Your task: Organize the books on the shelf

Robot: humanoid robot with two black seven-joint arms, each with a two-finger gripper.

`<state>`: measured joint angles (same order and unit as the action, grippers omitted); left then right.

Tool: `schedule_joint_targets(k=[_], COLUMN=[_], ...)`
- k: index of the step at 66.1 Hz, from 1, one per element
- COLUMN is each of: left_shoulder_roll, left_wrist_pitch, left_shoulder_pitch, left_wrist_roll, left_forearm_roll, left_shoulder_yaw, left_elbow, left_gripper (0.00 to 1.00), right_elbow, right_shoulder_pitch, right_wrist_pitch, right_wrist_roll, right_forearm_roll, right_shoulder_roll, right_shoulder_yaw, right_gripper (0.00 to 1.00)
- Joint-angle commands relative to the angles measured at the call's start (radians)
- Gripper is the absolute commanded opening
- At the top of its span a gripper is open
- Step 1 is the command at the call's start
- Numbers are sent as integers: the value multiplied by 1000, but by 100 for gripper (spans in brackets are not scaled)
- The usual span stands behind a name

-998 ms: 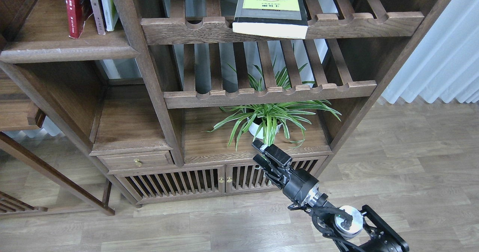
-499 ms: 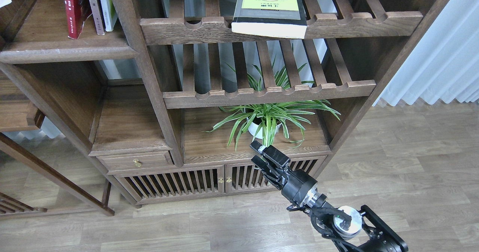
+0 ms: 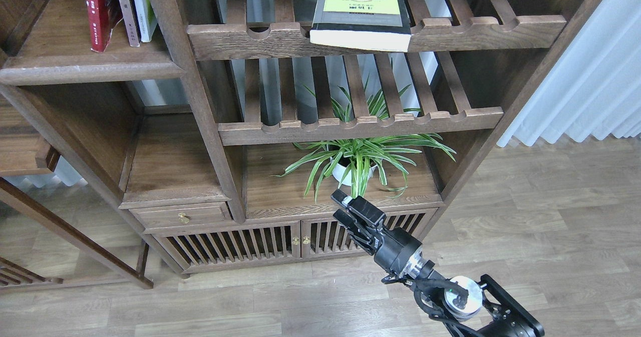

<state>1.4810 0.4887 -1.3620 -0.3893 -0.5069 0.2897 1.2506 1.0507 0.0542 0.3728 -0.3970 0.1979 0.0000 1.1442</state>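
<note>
A thick black book (image 3: 361, 14) with a yellow-green cover panel lies flat on the top slatted rack, its page edge hanging over the front rail. On the solid plank shelf (image 3: 90, 67) at upper left, a red book (image 3: 100, 11) stands upright with a pale book (image 3: 126, 11) and a white one (image 3: 144, 7) beside it. My right gripper (image 3: 338, 206) hovers low in front of the cabinet, far below all the books, open and holding nothing. The left gripper is out of view.
A potted spider plant (image 3: 358, 159) sits on the lower board just behind my right gripper. A second slatted rack (image 3: 360, 124) lies above it. Below are slatted cabinet doors (image 3: 235, 244) and a small drawer (image 3: 183, 216). White curtains (image 3: 591, 76) hang at right.
My right gripper has drifted slightly left in front of the cabinet. The books have not moved.
</note>
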Motion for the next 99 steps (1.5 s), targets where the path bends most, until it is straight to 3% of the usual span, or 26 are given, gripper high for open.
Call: schedule_joint_targets(k=[1,27,53,63,83,99], left_shoulder_roll=[-34,-96,-205,-243,-284,-452], left_wrist_pitch=[0,0,0,0,-286,-535], left_shoulder_pitch=[-2,-9,-9,-9,-6,-8], left_wrist_roll=[0,21,220,257,322,351], left_forearm_roll=[8,62,165,191,223,269], left_shoulder_yaw=[6,46,60,60,72,100], left_elbow=[-8,-51,-59,-59,-57,-54], left_gripper=[7,6,6,6,7,7], right_elbow=[0,5,23,29,35,51], right_shoulder_pitch=[1,7,12,12,18,19], right_wrist_pitch=[2,2,3,5,5,6], right_wrist_roll=[0,1,4,6,6,6], right_forearm_roll=[2,2,3,5,5,5], right_shoulder_roll=[0,0,0,0,0,0], right_shoulder_yaw=[-1,-1,-21,-41,-81,-107], right_gripper=[81,81,81,81,80,80])
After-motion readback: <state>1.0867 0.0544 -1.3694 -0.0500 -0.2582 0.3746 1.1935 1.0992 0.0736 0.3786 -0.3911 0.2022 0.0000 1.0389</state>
